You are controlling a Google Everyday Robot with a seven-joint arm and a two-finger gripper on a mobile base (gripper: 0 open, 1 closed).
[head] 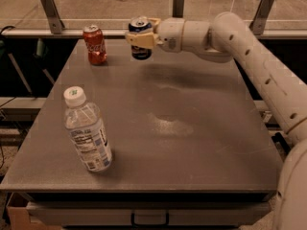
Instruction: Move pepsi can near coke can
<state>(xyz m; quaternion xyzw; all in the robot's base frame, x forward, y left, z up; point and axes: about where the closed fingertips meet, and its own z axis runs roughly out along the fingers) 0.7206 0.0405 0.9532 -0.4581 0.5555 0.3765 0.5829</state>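
Three containers are being shown on or over a dark grey table [201, 166]: two soda cans toward the upper left of the frame and a water bottle in the lower left. The pepsi can [141, 53], dark blue with a silver top, is being held upright at the upper centre of the frame, over the far part of the tabletop. It is being clasped by the gripper [144, 31], whose tan fingers [138, 39] are being pressed against the can, one across the front of its upper half and the other behind its rim. The can's base is being held clear of the tabletop. The coke can [95, 45], red with white script, is being shown standing upright on the table just left of the pepsi can; the two are near each other but apart, with bare tabletop between them. The white arm [249, 47] is being extended in from the right edge of the frame across the upper right, and a soft shadow [160, 73] is being cast on the tabletop beneath it. The water bottle [88, 133], clear plastic with a white cap and a printed label, is being shown standing well apart from both cans. Metal posts [50, 8] are being shown along the table's far edge, and a drawer handle [149, 219] below its near edge at the bottom centre.
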